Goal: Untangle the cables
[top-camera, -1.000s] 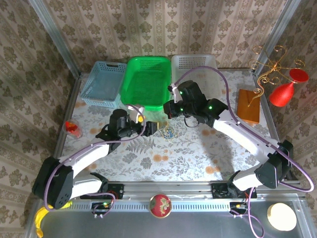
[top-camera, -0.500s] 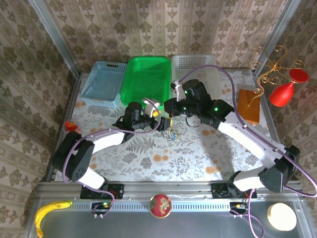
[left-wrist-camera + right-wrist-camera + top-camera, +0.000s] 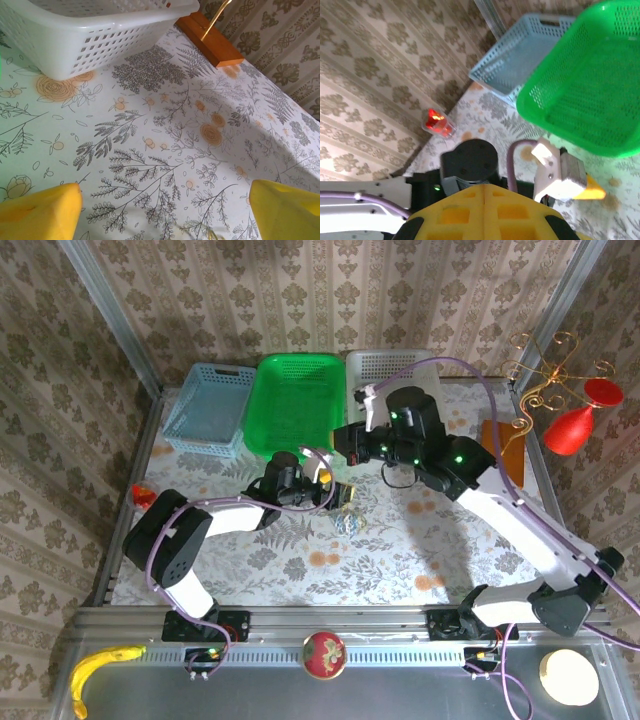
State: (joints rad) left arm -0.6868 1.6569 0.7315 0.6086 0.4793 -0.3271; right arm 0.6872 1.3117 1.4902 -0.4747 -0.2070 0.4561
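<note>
Top external view: cable knot handling and basket status

1. End effectors. State of left gripper [image 3: 162, 212]: released; its yellow fingertips [image 3: 42, 212] stand wide apart over the floral table [image 3: 165, 125] in the left wrist view. State of right gripper [image 3: 485, 196]: clenched; the pads meet along a centre seam in the right wrist view; whether a strand is pinched there cannot be told.

2. Work item. The cables [image 3: 346, 524] lie as one small knot near the table centre, at 5 o'clock from the left gripper and close to it, well apart from the baskets; single strands are too fine to separate by eye. Expected handling: very light, limp, no stiffness; a strand should drape and trail rather than hold shape; the thin section may slip between flat pads; a pull on the knot core would likely tighten it. Recommended hold: a loose loop or free end at the knot's rim, one strand per gripper; draw apart slowly.

3. Containers, along the table's 12 o'clock edge. The green basket [image 3: 293, 400] is the largest; its interior is bare. The white basket [image 3: 385, 365] sits at 3 o'clock of it, partly covered by the right arm; the visible part holds nothing. The blue basket [image 3: 205, 410] sits at 9 o'clock of the green one; no contents visible.
</note>
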